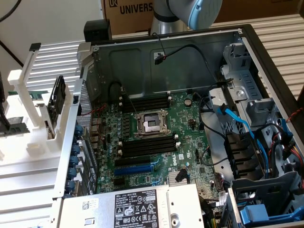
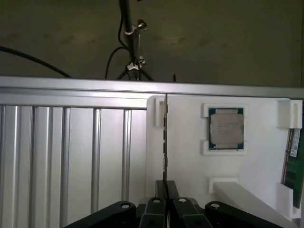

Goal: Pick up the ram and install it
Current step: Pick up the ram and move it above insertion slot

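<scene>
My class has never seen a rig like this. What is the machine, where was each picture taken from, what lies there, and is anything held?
The machine is one robot arm ending in a gripper. One picture comes from a camera off the arm; it looks into an open computer case with its green motherboard. The other comes from a camera on the wrist, looking past the gripper at a white parts holder on a ribbed metal table. The holder carries a processor chip and another ram stick, a green one lying apart from the gripper, not held. A thin dark edge runs out from the gripper; it is the ram for the job, seen edge-on and held in the gripper.
</scene>
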Tool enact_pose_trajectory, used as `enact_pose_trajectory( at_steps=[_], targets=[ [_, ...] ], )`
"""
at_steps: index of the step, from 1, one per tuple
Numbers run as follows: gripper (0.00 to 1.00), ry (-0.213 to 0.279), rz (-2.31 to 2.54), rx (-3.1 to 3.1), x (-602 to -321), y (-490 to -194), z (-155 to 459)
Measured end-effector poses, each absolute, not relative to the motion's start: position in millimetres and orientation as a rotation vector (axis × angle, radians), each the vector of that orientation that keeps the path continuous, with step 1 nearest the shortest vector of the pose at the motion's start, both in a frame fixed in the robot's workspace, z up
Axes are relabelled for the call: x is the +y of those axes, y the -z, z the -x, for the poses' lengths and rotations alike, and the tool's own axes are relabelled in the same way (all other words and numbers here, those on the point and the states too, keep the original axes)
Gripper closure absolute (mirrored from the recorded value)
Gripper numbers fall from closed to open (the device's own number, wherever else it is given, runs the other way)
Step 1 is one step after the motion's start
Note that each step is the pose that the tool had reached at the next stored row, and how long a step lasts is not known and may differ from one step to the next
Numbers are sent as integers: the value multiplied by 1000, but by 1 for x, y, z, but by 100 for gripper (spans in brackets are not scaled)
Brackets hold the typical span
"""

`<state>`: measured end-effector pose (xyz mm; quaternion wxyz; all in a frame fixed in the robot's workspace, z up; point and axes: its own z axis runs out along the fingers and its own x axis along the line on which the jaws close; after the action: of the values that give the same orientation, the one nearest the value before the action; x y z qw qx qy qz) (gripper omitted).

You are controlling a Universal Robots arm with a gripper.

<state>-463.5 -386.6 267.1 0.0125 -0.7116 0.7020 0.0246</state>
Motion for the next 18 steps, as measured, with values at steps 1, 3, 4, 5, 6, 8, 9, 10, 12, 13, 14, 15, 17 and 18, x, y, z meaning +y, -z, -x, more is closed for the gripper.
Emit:
enact_pose_trajectory(
  at_steps=[1, 3, 4, 5, 6, 8, 9, 10, 12, 13, 14, 15, 17, 18],
  targets=[
    [87, -77, 2217, 2189, -387, -272, 464],
    [87, -77, 2216, 2190, -387, -281, 464],
    [87, -77, 2216, 2190, -387, -285, 464],
    [87, -77, 2216, 2190, -387, -290, 464],
    [87, -76, 2216, 2190, -387, -294, 464],
    [87, -76, 2216, 2190, -388, -304, 464],
    [87, -77, 2216, 2190, -388, -308, 464],
    [87, -77, 2216, 2190, -388, -312, 464],
    [87, -77, 2216, 2191, -388, -326, 464],
    [87, -76, 2215, 2191, -388, -331, 464],
    [87, -76, 2213, 2194, -388, -338, 464],
    [87, -76, 2210, 2196, -388, -341, 464],
    [87, -76, 2208, 2199, -388, -347, 464],
    [87, -76, 2207, 2200, -388, -347, 464]
  ],
)
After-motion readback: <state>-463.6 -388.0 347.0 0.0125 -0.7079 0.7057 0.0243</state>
